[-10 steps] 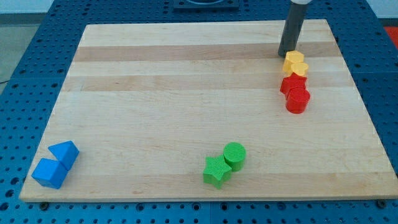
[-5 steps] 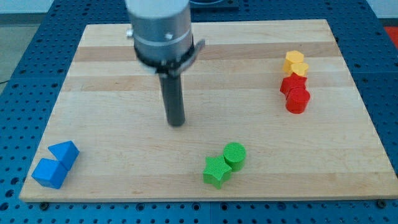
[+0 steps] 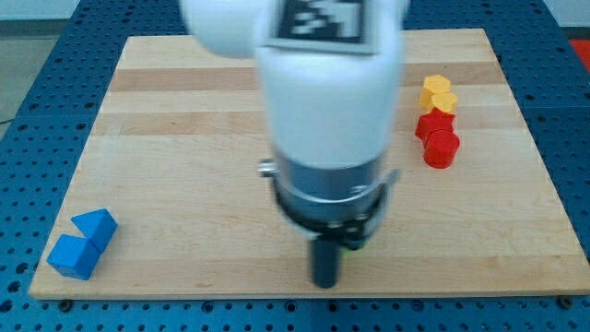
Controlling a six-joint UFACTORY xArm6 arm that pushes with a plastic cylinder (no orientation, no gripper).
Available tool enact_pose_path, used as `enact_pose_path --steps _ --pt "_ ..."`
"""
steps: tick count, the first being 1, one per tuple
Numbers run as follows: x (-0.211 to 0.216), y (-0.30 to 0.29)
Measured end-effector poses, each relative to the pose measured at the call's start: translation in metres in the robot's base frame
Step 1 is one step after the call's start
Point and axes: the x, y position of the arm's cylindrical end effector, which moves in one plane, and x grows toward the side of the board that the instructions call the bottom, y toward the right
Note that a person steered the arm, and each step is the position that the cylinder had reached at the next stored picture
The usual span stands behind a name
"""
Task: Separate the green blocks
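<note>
My arm fills the middle of the view. Its dark rod comes down near the view's bottom edge of the wooden board (image 3: 184,120), with my tip (image 3: 324,284) a little right of centre. The two green blocks barely show, as a sliver of green just right of the rod: the arm's body and the rod cover most of the spot where they lay. I cannot tell whether my tip touches either of them.
Two blue blocks (image 3: 83,243) touch each other at the board's bottom left corner. Two yellow blocks (image 3: 438,93) and two red blocks (image 3: 437,138) form a tight column near the view's right edge.
My tip has swept from the top right by the yellow blocks, across the board's middle, down to the bottom centre. The green blocks, visible before, are now mostly hidden behind the arm.
</note>
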Motion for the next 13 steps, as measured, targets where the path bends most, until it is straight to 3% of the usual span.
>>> enact_pose_path --steps 1,3,4,5,7,10,13 --pt "-0.014 0.032" --pt "0.011 0.017" --pt "0.001 -0.022" --pt "-0.038 -0.021" --pt "-0.058 0.069" --pt "-0.061 -0.019" --pt "-0.076 0.09"
